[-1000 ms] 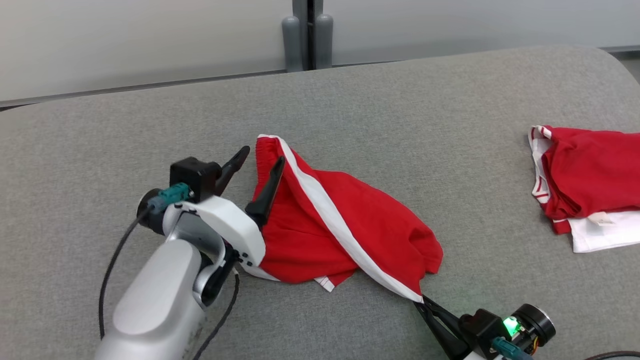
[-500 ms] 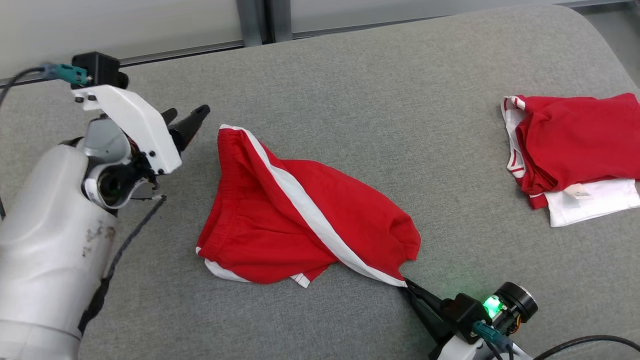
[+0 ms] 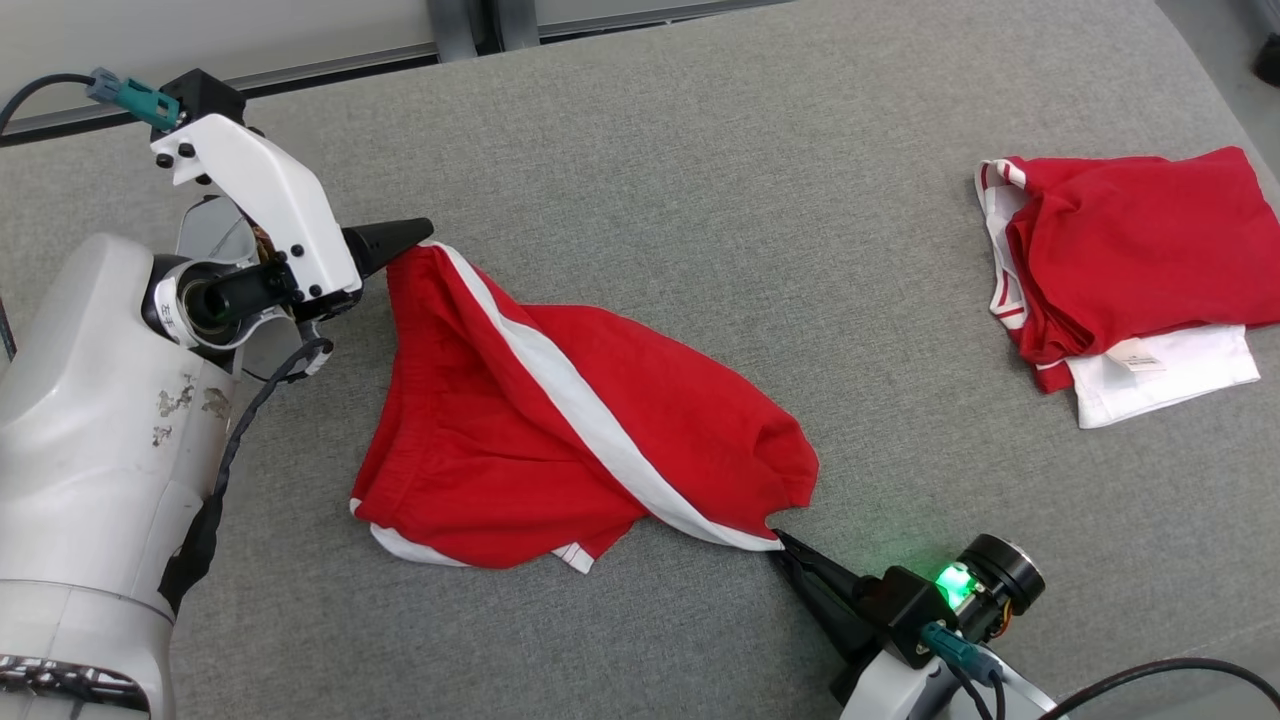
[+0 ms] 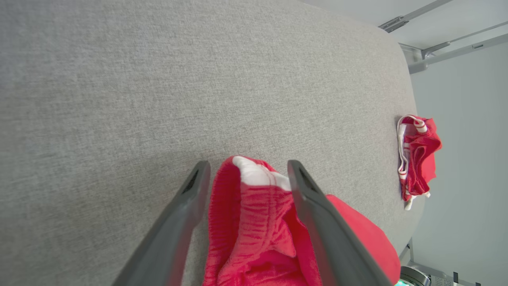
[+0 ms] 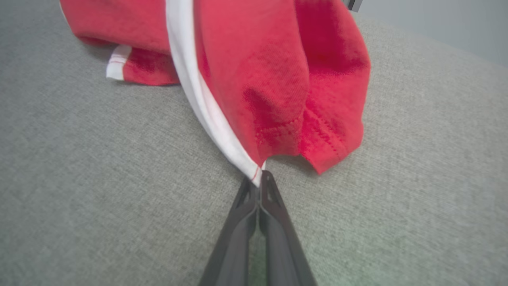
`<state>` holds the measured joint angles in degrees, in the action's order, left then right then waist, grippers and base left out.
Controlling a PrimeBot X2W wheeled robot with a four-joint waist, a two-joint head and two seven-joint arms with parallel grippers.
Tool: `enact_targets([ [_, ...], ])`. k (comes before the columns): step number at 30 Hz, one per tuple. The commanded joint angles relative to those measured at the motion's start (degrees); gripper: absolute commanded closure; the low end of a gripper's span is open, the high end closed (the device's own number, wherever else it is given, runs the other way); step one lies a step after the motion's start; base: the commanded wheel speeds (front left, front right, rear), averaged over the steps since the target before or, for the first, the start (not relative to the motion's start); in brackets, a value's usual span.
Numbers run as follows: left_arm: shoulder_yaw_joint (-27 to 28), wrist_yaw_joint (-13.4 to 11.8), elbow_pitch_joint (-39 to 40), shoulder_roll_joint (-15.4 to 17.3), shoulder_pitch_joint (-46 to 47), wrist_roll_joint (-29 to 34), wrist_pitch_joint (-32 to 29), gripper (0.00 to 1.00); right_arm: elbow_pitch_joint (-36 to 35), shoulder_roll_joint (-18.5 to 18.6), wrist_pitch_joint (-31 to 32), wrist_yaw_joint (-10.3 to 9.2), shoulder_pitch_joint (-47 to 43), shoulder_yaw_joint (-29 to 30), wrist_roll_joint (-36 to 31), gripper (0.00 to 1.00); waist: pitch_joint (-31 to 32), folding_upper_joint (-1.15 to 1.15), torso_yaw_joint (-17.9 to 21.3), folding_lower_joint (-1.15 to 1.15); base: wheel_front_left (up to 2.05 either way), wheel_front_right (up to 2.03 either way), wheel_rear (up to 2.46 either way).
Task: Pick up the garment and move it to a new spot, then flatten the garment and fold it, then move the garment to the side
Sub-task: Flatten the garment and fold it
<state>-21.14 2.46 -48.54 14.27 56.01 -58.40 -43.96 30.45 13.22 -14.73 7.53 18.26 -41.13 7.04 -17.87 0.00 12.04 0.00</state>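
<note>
Garment [image 3: 560, 420] mid table [image 3: 760, 130], long axis diagonal between my grippers — right gripper [image 3: 785, 542] clamped on its near hem corner, left gripper [image 4: 247, 167] fingers apart, straddling the far waistband corner — ready to close.

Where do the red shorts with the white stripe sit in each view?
Head view: red shorts centre-left, between left pincer and right pincer.
Left wrist view: bottom centre, waistband between the open fingers.
Right wrist view: upper centre, hem corner pinched.
Shared landmark: the white stripe.
</note>
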Motion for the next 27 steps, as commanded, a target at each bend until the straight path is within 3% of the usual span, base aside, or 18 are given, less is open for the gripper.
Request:
enact_targets([
  [1, 0.31, -0.12, -0.24, 0.09, 1.11, -0.68, -0.54, 0.0, 1.16, 0.18, 0.21, -0.11, 0.31, -0.08, 0.09, 1.0, -0.1, 0.0, 0.15, 0.0, 0.0, 0.0, 0.0],
  [15, -0.93, -0.68, -1.52, 0.3, 0.98, -0.87, -4.36, 0.0, 2.59, 0.12, -0.19, -0.13, 0.92, -0.23, 0.49, 1.0, 0.11, 0.0, 0.69, 0.0, 0.0, 0.0, 0.0],
  [16, -0.94, -0.75, -1.5, 0.32, 0.88, -1.0, -4.57, 0.09, 2.6, 0.12, -0.19, -0.12, 0.91, -0.22, 0.52, 1.0, 0.13, 0.0, 0.69, 0.0, 0.0, 0.0, 0.0],
  [18, -0.9, -0.96, -1.44, 0.16, 0.71, -1.23, -4.79, 1.0, 2.37, 0.11, -0.21, -0.13, 0.87, -0.07, 0.58, 1.0, 0.13, 0.0, 0.63, 0.0, 0.0, 0.0, 0.0],
  [27, -1.17, 1.23, 0.03, 0.05, 1.28, -0.87, -2.49, 1.0, -0.74, 0.42, -0.39, -0.11, 1.1, 4.02, 2.84, 1.0, 1.08, 0.0, -1.21, 0.0, 0.0, 0.0, 0.0],
])
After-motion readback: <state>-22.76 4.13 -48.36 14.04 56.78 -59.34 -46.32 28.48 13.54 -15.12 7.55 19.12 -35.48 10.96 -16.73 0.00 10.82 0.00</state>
